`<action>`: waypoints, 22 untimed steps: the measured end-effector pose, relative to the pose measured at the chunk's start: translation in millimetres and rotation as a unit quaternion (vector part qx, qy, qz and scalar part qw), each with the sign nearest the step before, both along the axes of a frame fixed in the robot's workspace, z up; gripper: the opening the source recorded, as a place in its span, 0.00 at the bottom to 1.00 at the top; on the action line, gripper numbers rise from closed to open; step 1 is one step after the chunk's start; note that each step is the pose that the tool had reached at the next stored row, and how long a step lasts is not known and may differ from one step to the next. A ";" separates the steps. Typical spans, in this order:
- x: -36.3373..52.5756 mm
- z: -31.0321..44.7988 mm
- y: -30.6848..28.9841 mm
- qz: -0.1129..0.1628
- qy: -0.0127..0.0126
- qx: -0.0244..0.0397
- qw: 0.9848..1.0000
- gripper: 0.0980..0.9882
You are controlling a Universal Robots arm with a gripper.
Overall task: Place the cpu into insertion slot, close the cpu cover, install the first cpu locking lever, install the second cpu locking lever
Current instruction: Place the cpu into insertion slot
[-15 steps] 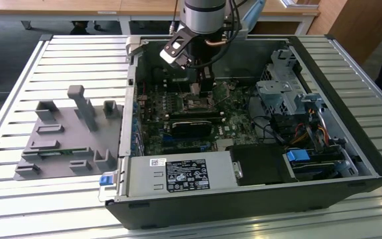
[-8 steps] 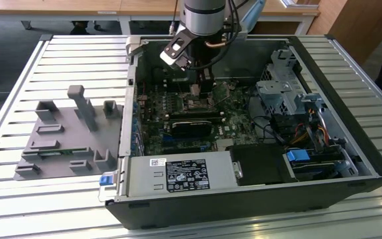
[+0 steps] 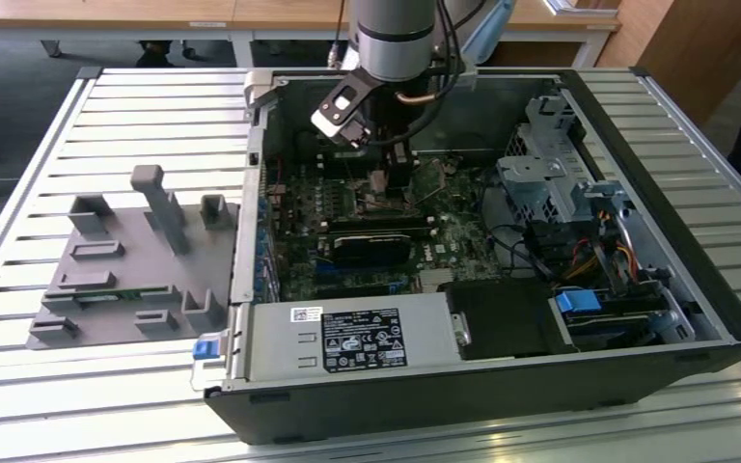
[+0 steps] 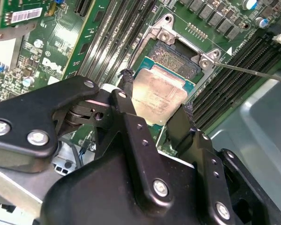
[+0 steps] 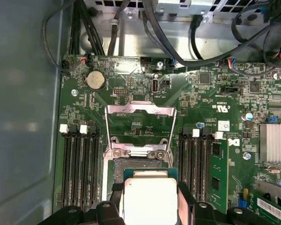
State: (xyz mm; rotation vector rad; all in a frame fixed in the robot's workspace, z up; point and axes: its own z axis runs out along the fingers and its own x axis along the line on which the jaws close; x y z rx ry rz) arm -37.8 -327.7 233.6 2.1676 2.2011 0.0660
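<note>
Silver-grey cpu [image 4: 161, 91], held flat between my two black fingers [image 4: 131, 110], one on each of two opposite edges. My gripper [image 4: 155, 104] is thus narrowed onto the chip and grips nothing else.

Position. In both wrist views the cpu [image 5: 150, 199] hangs over the near part of the slot [image 4: 178, 54]. The slot's dark centre shows bare beyond the chip's far edge. I cannot tell whether the chip's underside touches the socket or is a little above it.

Surroundings. The cover [image 5: 139, 110] stands swung up on its hinge, and green board [image 5: 131, 89] is visible through its window. One thin lever [image 4: 248, 70] juts free to the side, unhooked. I cannot make out the other lever. Long memory slots [image 5: 79, 168] flank the socket on both sides. In the exterior view my arm [image 3: 394, 39] reaches down into the open case [image 3: 474, 405].

Progress, as a judgement. The first step is in hand and not finished, since the chip is in my grip and not fully over the socket. Cover and both levers are not yet dealt with, so most of the task remains.
</note>
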 end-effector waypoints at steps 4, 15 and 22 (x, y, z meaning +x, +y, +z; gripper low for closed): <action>-0.1 -6.8 0.3 0.000 0.000 0.000 1.000 0.50; -0.8 -24.1 2.1 0.000 0.000 0.000 1.000 0.50; -1.0 -25.3 5.2 0.000 0.000 0.000 1.000 0.50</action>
